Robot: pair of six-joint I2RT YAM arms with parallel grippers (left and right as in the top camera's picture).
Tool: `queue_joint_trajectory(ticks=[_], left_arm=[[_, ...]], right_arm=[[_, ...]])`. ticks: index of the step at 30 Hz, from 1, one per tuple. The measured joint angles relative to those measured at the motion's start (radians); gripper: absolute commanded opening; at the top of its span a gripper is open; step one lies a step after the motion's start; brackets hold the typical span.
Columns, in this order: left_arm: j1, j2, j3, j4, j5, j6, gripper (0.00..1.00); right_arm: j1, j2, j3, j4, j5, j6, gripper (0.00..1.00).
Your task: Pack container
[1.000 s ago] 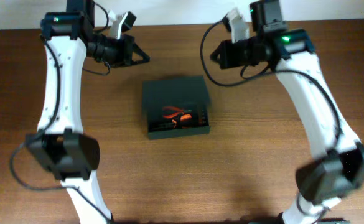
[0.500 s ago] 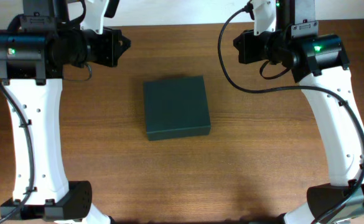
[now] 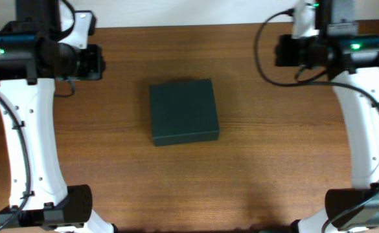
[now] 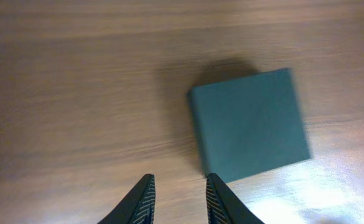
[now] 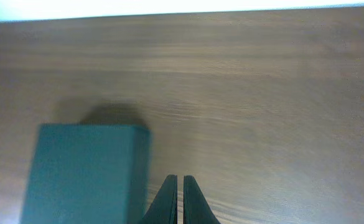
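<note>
The container [image 3: 183, 111] is a dark green-black box lying at the middle of the wooden table with its lid shut flat, so its contents are hidden. It shows in the left wrist view [image 4: 250, 124] and in the right wrist view [image 5: 85, 174]. My left gripper [image 3: 97, 62] is far to the container's left and back, raised, open and empty [image 4: 179, 190]. My right gripper [image 3: 280, 52] is far to its right and back, raised, its fingers shut together on nothing [image 5: 180, 190].
The brown wooden table [image 3: 254, 175] ends at its far edge against a white wall [image 5: 169, 7]. Both white arms rise from bases at the near left and near right corners.
One second ago the container's lid stood open, showing an orange-handled tool inside, with both grippers near it. The lid is now shut, and both arms have drawn back outward to the sides.
</note>
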State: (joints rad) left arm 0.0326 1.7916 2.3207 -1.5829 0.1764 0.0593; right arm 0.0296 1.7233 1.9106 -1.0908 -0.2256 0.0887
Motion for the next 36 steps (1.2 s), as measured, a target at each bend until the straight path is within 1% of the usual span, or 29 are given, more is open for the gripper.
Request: queue_joint_trajectory(ticks=[2, 3, 4, 5, 7, 9, 10, 11, 12, 16, 28, 36], left_arm=[[0.029, 0.000, 0.000, -0.009, -0.031, -0.006, 0.42], [0.042, 0.000, 0.000, -0.013, -0.043, -0.014, 0.49], [0.058, 0.000, 0.000, -0.015, -0.056, -0.019, 0.59], [0.074, 0.000, 0.000, -0.017, -0.065, -0.026, 0.66], [0.103, 0.000, 0.000, -0.018, -0.076, -0.042, 0.67], [0.132, 0.000, 0.000, -0.019, -0.082, -0.050, 0.74], [0.148, 0.000, 0.000, -0.018, -0.087, -0.053, 0.87], [0.161, 0.000, 0.000, -0.018, -0.090, -0.053, 0.97], [0.173, 0.000, 0.000, -0.019, -0.093, -0.058, 0.99], [0.203, 0.000, 0.000, -0.018, -0.100, -0.064, 0.99], [0.204, 0.000, 0.000, -0.018, -0.102, -0.064, 0.99], [0.204, 0.000, 0.000, -0.018, -0.103, -0.064, 0.99]], right_arm=[[-0.053, 0.000, 0.000, -0.014, 0.005, 0.006, 0.04], [-0.076, 0.000, 0.000, -0.019, 0.007, 0.009, 0.04], [-0.098, 0.000, 0.000, -0.024, 0.009, 0.009, 0.04], [-0.124, 0.002, 0.000, -0.032, 0.011, 0.010, 0.04], [-0.165, 0.008, 0.000, -0.048, 0.016, 0.013, 0.04], [-0.207, 0.020, 0.000, -0.076, 0.019, 0.014, 0.04], [-0.220, 0.025, 0.000, -0.084, 0.019, 0.013, 0.04], [-0.233, 0.031, 0.000, -0.092, 0.020, 0.013, 0.04], [-0.245, 0.037, 0.000, -0.099, 0.021, 0.013, 0.04], [-0.260, 0.049, 0.000, -0.111, 0.023, 0.013, 0.04], [-0.259, 0.050, 0.000, -0.158, 0.023, 0.013, 0.04], [-0.227, 0.050, 0.000, -0.173, 0.023, -0.014, 0.04]])
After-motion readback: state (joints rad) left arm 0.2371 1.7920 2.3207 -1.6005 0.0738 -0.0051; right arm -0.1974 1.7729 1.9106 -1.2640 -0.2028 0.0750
